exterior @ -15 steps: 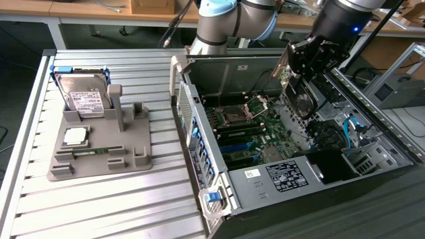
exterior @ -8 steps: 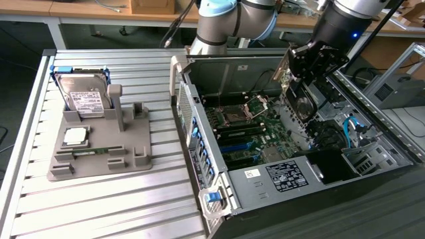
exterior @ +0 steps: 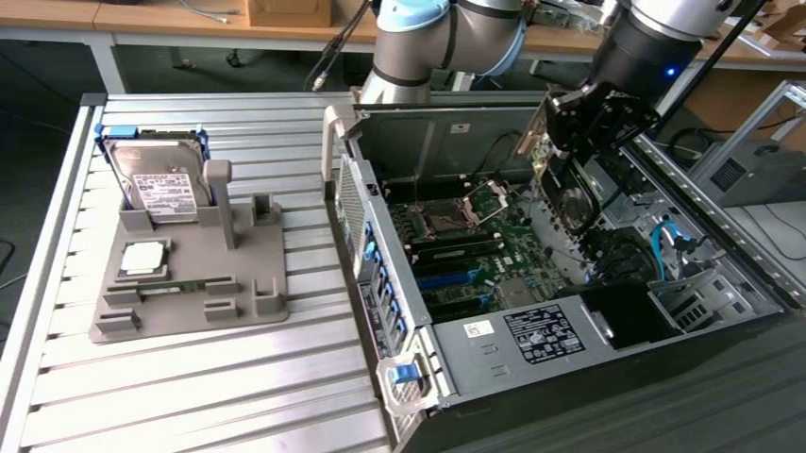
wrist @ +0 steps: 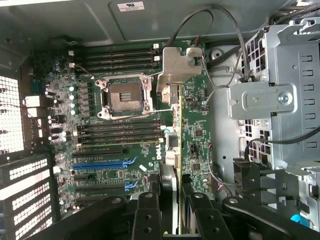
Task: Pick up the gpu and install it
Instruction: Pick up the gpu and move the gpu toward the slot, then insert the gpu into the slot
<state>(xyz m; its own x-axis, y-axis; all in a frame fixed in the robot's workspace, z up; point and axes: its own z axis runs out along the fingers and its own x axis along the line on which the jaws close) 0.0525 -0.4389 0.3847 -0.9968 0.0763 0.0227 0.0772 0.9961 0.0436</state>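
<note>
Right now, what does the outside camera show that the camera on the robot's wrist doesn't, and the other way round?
Exterior view: the gray holder with the hard drive, on the exterior view's left of the open computer case, plus the arm. Wrist view: the gpu edge-on, its silver bracket, and the blue slots up close. Both: the gripper holding the gpu over the motherboard and processor socket.

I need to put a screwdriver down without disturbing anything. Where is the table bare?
The slatted table is bare from the grey fixture to its near edge; a narrow strip runs between fixture and open case. Crowded: the fixture, and inside the case, where the gripper holds the gpu.
</note>
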